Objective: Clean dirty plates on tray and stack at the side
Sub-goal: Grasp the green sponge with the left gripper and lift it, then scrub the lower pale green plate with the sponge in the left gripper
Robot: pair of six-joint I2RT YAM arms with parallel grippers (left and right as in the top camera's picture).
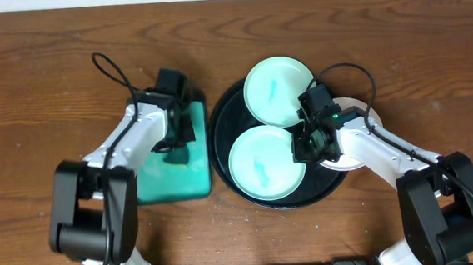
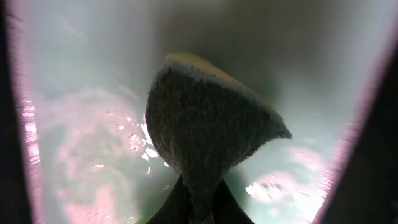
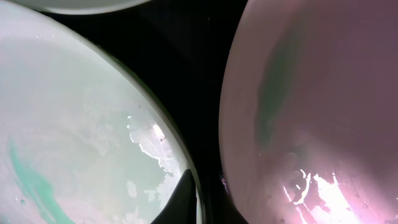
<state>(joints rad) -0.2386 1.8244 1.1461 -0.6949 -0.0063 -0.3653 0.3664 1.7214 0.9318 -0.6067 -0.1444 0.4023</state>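
The big round shiny black tray (image 1: 220,142) sat in the middle of the brown wooden table (image 1: 47,45). All three small round pale plates were on it, so none was stacked at the side yet. One pale mint plate (image 1: 277,92) lay at the far side and one (image 1: 264,164) at the near side, and both had teal smears. The third, whiter plate (image 1: 343,164) lay at the tray's right edge, partly hidden under the right arm, and it had a dark green smear. The left gripper (image 2: 198,202) was clenched on a dark, rough sponge with a yellow back (image 2: 208,130). It held the sponge over the wet floor of the small green tray (image 1: 161,184) beside the black tray, likely to get the sponge wet for wiping. The right gripper (image 3: 182,198) was closed tight, low in the gap between the near plate and the whiter plate. Its tip was right by the near plate's rim, maybe to hold that plate for wiping, but I could not tell if it pinched the rim. The cleaning looked barely begun.
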